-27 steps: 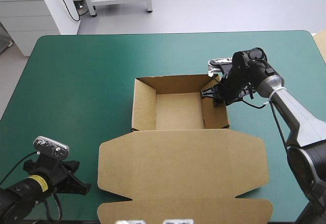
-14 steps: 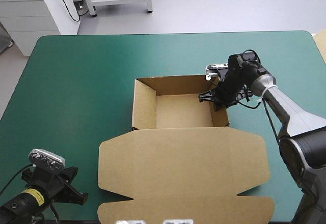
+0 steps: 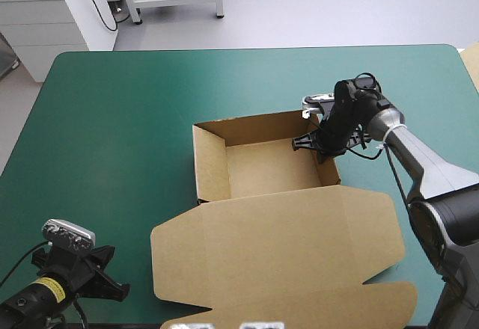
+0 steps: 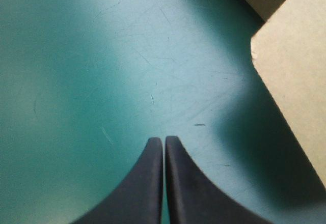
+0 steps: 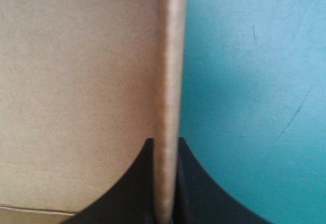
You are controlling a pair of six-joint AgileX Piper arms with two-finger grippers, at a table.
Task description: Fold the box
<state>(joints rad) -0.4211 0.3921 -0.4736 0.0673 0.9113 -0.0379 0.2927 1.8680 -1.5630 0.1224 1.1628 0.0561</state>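
**Right gripper pinches the box wall; left gripper waits clear**

High view: You have the box [image 3: 273, 232] near the middle of the teal-green cover [image 3: 112, 134]. Its tray is open with the walls raised, and its lid lies flat on the robot's side of the tray. The right gripper [image 3: 318, 143] grips the tray's right wall [image 3: 329, 168] near the far corner, probably to shift the box. The left gripper [image 3: 118, 290] sits off the lid's near left corner, well apart from the box, so it does not get in the way.

Left wrist view: Its black fingers [image 4: 147, 183] meet in a point with nothing between them, over bare cover. A corner of the lid shows ahead and to one side.

Right wrist view: The fingers [image 5: 135, 188] are all but closed on the wall's top edge. The tray's brown inside is on one side and the cover on the other. The grip looks centred, so you should be able to steer the wall.
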